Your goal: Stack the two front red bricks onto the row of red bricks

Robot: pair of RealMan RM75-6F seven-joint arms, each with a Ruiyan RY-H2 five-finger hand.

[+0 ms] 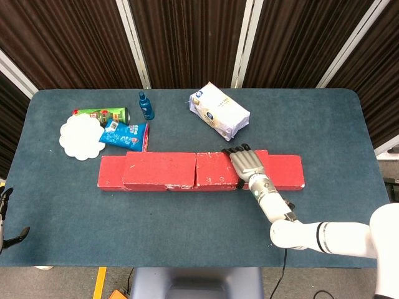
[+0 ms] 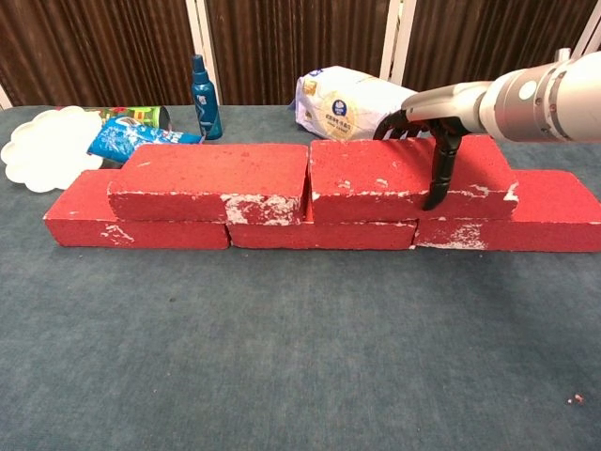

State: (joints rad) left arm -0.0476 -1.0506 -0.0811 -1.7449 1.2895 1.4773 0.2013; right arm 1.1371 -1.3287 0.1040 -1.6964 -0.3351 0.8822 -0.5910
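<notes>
Even, bright overhead light in both views, no harsh glare. Soft short shadows under the bricks [image 2: 310, 202] on the table [image 1: 187, 224]. Head view is sharp, with slight barrel distortion at the edges. Chest view is crisp up close, with the curtain background dark and slightly soft.

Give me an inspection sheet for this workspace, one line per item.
Surface: dark blue table, front area bare.
Job's things: bottom row of red bricks; two upper bricks, left and right, sit on it, end to end.
Clutter: white bag, blue bottle, green can, blue snack packet, white doily, all behind the bricks.
Hands: right hand grips the right upper brick; left hand at the table's left edge, holding nothing.
Cables: black ones on the floor in front of the table.
Surroundings: dark curtain with white posts.
</notes>
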